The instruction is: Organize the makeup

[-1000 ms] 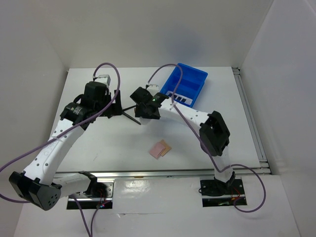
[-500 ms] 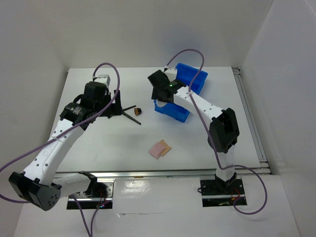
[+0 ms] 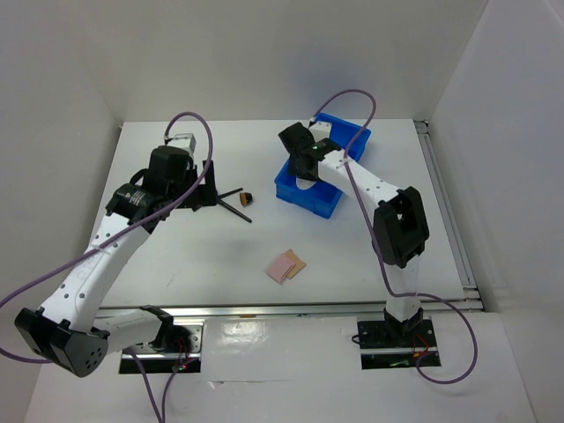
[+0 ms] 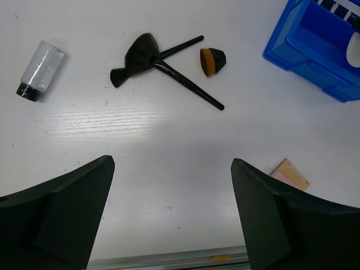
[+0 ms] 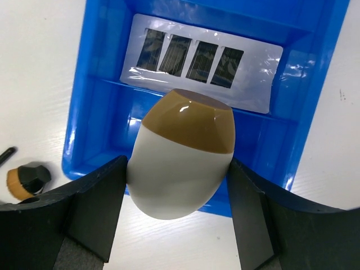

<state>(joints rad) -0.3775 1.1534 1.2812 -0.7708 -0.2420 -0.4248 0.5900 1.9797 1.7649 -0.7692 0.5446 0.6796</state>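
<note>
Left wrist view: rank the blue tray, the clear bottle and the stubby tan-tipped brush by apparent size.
1. blue tray, largest even though cropped by the frame edge
2. clear bottle
3. stubby tan-tipped brush, smallest

On your left wrist cam the left gripper (image 4: 171, 163) is spread wide: both dark fingers (image 4: 62, 214) sit low in frame w/ only bare white desk (image 4: 169, 135) btwn them. Up top, two thin black brushes (image 4: 140, 49) lie crossed on the desk. One has a fluffy dark head at upper left w/ its handle running down-right, and the other slants up to the right across it. A stubby brush (image 4: 212, 61), black base and tan-orange bristles, sits btwn the two handle ends. Far upper left there's a clear bottle (image 4: 39, 70) w/ black cap, lying on its side. A blue tray (image 4: 315, 62) fills the upper right corner. Pink/tan pads (image 4: 289, 173) peek out by the right-hand finger, partly hidden.
</note>
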